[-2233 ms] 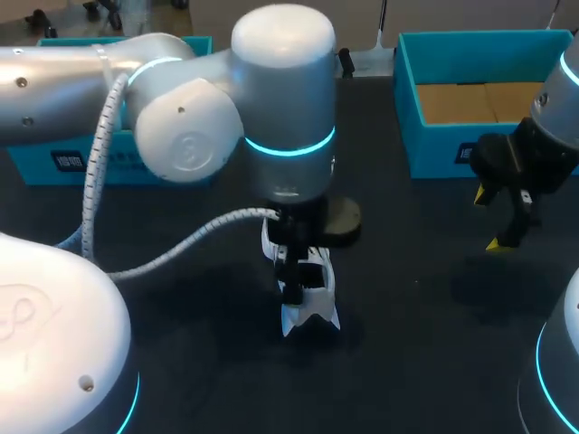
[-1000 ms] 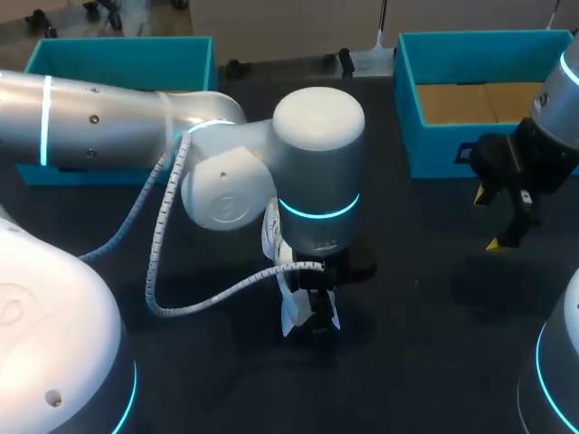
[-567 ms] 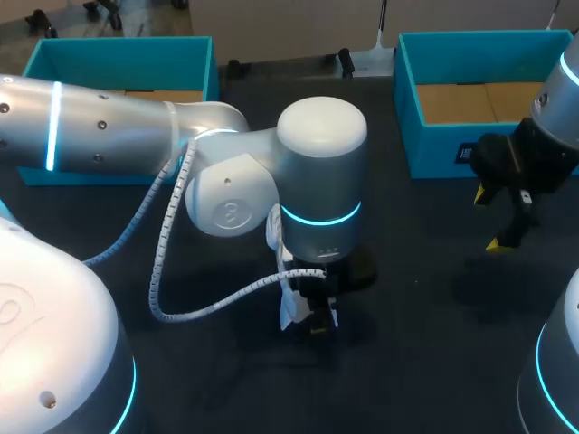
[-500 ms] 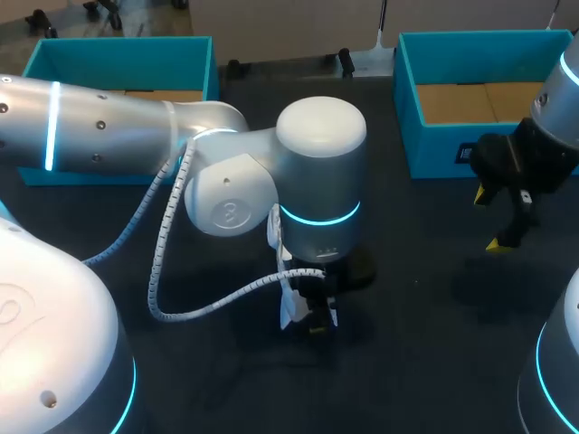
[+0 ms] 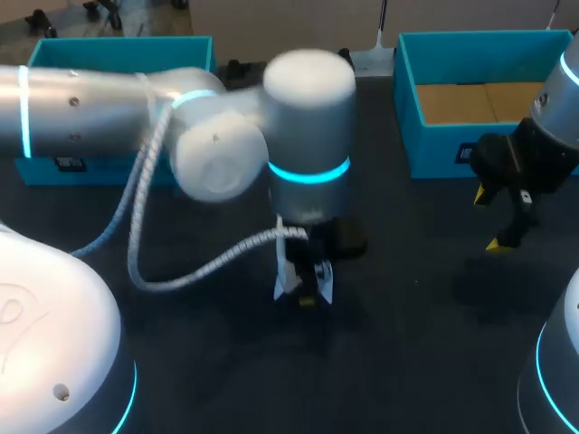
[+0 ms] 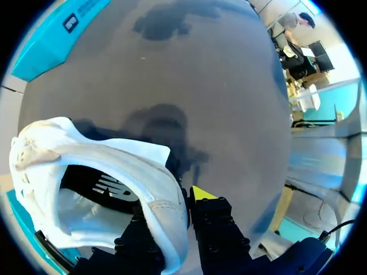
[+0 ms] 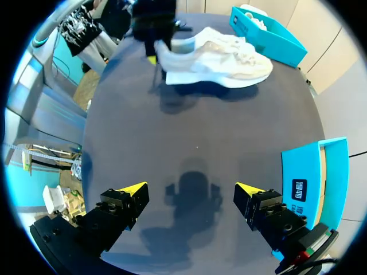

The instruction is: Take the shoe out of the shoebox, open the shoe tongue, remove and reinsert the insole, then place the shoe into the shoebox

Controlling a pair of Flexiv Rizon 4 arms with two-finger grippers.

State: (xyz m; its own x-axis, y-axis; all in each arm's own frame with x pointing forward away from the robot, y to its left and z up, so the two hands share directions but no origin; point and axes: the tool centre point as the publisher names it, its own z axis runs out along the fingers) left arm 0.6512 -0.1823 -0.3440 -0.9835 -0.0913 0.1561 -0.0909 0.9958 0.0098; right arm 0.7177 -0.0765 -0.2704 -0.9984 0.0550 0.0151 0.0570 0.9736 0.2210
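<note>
L gripper (image 6: 172, 207) was clamped on the shoe (image 6: 109, 160) at the heel rim; one finger sat inside the opening and the yellow-tipped one outside, w/ the white rim wall pinched betw. them. In the head view the L gripper (image 5: 306, 287) pointed straight down near the middle of the table (image 5: 416, 362); the wrist hid most of the shoe (image 5: 282, 277), so only white bits showed beside the fingers. From the R wrist view the shoe (image 7: 223, 60) was white and stretched out w/ its heel at the L gripper (image 7: 153, 54) and its toe toward the left blue box (image 7: 269, 37); the heel end was possibly raised a little off the table, but that wasn't clear. R gripper (image 7: 189, 196) had its fingers spread wide w/ nothing betw. them; it hung over bare table just in front of the right blue box (image 5: 434, 149), well apart from the shoe. Left blue box (image 5: 109, 43) stood at the far L side, partly behind the L arm.
</note>
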